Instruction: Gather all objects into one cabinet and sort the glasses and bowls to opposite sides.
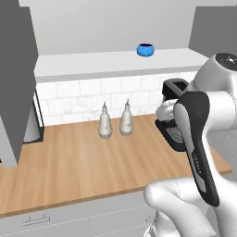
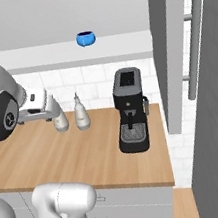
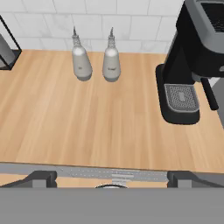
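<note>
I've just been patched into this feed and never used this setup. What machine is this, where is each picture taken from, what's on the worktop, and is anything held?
It is a white robot arm on a driving base. Two pictures look over it from behind, left and right; the third looks along its hand. On the wooden counter stand two white bottles and a black coffee machine. A small blue bowl sits on the cabinet floor above. The pincer is open and holds nothing.
</note>
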Available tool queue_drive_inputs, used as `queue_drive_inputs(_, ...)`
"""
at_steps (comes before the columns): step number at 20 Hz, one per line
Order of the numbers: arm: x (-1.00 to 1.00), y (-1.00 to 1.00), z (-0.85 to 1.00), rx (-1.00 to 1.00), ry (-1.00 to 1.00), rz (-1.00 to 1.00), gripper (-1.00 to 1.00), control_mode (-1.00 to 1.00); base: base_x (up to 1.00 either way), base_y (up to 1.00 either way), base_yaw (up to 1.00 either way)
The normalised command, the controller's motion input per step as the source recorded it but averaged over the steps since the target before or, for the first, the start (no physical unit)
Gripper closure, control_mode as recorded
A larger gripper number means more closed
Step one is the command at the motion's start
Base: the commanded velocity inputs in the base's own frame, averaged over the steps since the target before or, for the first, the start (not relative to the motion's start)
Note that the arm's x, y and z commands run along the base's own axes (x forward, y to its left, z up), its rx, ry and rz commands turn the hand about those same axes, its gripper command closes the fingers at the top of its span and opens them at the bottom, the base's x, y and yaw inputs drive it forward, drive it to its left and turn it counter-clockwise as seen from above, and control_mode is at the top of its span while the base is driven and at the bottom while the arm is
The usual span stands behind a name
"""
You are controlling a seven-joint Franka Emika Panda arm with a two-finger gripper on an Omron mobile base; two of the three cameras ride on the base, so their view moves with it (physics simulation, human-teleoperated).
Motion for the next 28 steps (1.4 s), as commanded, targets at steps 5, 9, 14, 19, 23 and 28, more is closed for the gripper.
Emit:
queue_drive_inputs(5,0.05,0.25,0.47,0.0,-0.35,0.0,-1.0,-1.0,0.0,0.0,0.0)
queue_drive_inputs(9,0.33,0.0,0.31,0.0,-0.25,0.0,-1.0,-1.0,0.0,0.0,0.0)
queue_drive_inputs(14,0.35,-0.04,0.46,0.03,-0.15,0.0,-1.0,-1.0,0.0,0.0,0.0)
queue_drive_inputs(19,0.16,-0.18,0.18,0.0,-0.27,0.0,-1.0,-1.0,0.0,0.0,0.0)
queue_drive_inputs(23,0.29,-0.06,0.04,0.0,-0.16,-0.01,-1.0,-1.0,0.0,0.0,0.0)
queue_drive_inputs(28,0.56,0.0,0.0,0.0,-0.02,-0.01,-1.0,-1.0,0.0,0.0,0.0)
